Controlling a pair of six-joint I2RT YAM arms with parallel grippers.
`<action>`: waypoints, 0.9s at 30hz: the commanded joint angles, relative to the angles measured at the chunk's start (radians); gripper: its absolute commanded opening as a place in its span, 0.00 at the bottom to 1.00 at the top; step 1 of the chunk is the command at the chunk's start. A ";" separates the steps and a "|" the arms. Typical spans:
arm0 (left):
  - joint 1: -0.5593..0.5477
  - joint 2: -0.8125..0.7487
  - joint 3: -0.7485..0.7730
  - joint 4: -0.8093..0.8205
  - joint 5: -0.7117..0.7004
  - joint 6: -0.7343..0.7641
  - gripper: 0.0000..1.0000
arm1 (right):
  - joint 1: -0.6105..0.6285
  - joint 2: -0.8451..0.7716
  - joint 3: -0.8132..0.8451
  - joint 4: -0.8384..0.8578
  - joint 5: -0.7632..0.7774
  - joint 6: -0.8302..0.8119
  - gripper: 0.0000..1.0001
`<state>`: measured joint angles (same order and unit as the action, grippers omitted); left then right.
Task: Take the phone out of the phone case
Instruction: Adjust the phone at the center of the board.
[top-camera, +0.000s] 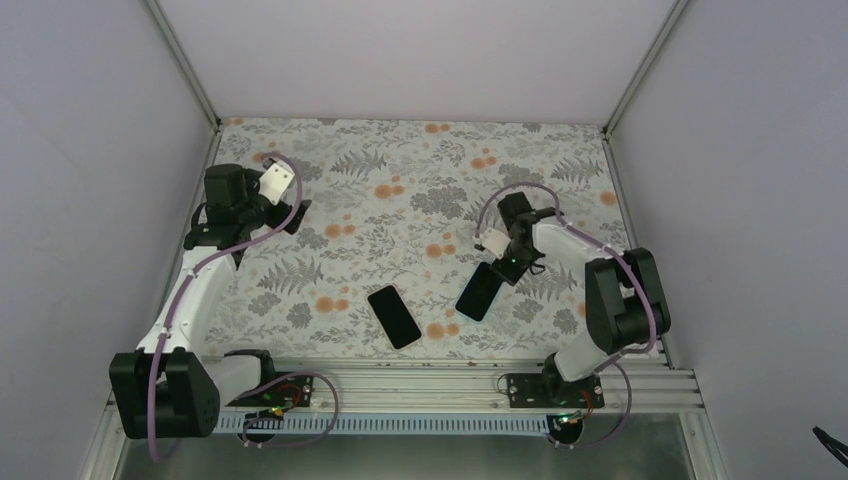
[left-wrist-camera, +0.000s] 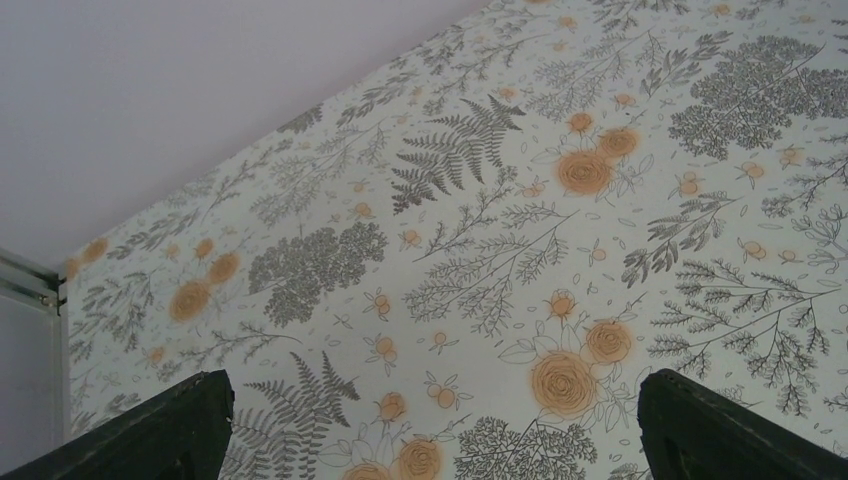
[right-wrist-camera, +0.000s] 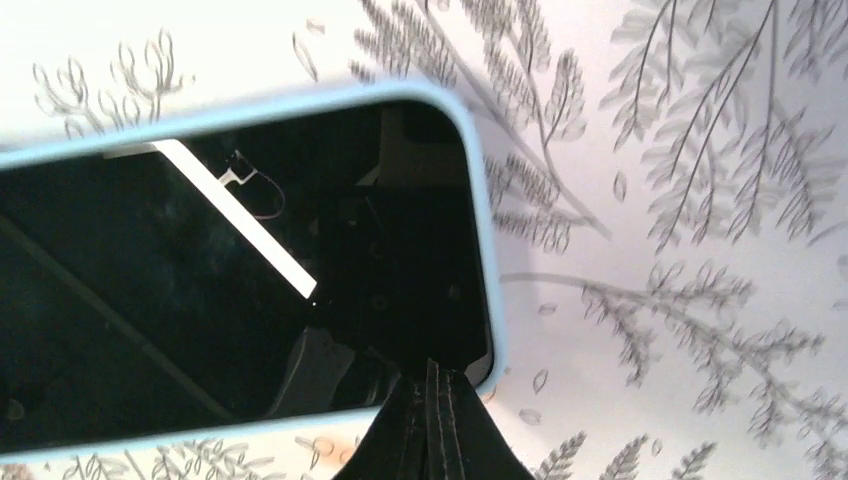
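The phone (right-wrist-camera: 200, 280) lies screen up on the floral cloth, its glossy black screen framed by the light-blue rim of the phone case (right-wrist-camera: 480, 200). In the top view it is the dark slab (top-camera: 480, 290) right of centre. My right gripper (right-wrist-camera: 432, 375) is shut, its fingers pressed together. Their tips rest on the case's long edge next to a corner. In the top view the right gripper (top-camera: 505, 265) is at the phone's far end. My left gripper (left-wrist-camera: 430, 420) is open and empty over bare cloth at the back left (top-camera: 290, 215).
A plain all-black phone (top-camera: 393, 316) lies flat near the front middle, left of the cased phone. White walls enclose the table on three sides. The metal rail (top-camera: 430, 385) with the arm bases runs along the near edge.
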<state>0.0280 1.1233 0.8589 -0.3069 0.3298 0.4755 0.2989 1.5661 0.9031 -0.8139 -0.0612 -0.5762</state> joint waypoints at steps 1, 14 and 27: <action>0.004 -0.009 -0.002 -0.020 0.000 0.026 1.00 | 0.046 0.063 0.072 -0.001 0.019 0.025 0.04; 0.013 -0.071 -0.012 -0.058 -0.032 0.074 1.00 | 0.089 -0.034 0.161 -0.074 0.048 0.076 0.04; 0.015 -0.048 -0.019 -0.050 0.012 0.061 1.00 | 0.088 -0.107 -0.076 -0.100 0.064 0.085 0.04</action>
<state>0.0372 1.0752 0.8520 -0.3569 0.3260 0.5350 0.3805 1.4502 0.8547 -0.9249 -0.0097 -0.5171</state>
